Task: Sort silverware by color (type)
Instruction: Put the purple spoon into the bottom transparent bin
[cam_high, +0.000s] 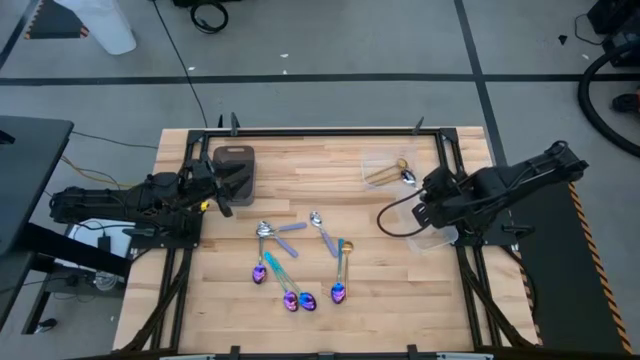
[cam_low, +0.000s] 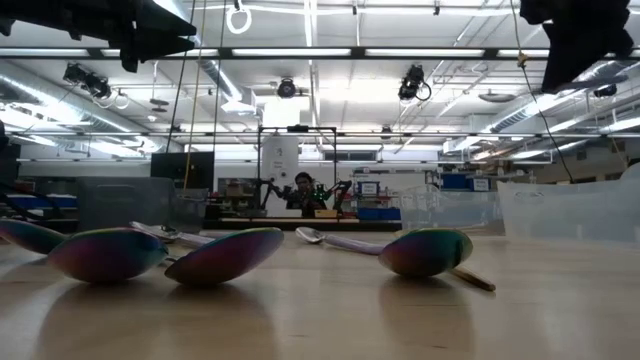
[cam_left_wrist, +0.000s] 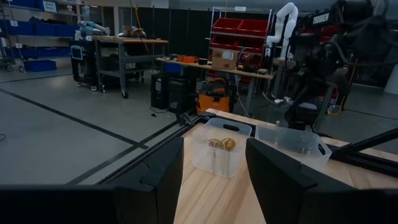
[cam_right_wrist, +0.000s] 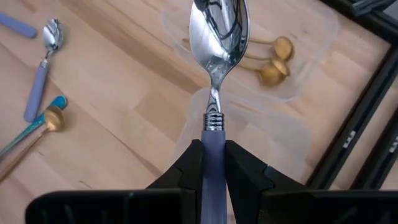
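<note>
We are looking at a pale butcher-block wooden table on a grey workshop floor, with shelving and benches in the room beyond. At the table's three o'clock edge, our right gripper is clamped narrowly on the lavender handle of a silver-bowled spoon, holding it in the air over an empty clear plastic container. Just beyond it, toward one o'clock, a second clear plastic container holds gold spoons. The remaining silverware, a loose scatter of iridescent purple-blue, lavender-handled and gold spoons, lies around the table's centre and toward six o'clock. Our left gripper waits with its fingers partly open and empty at nine o'clock, beside a dark grey rectangular tray at eleven o'clock.

We judge this the delivery step: one silver spoon is being carried to its bin. The next move calls for lowering over the empty container, not the gold one, and releasing.
</note>
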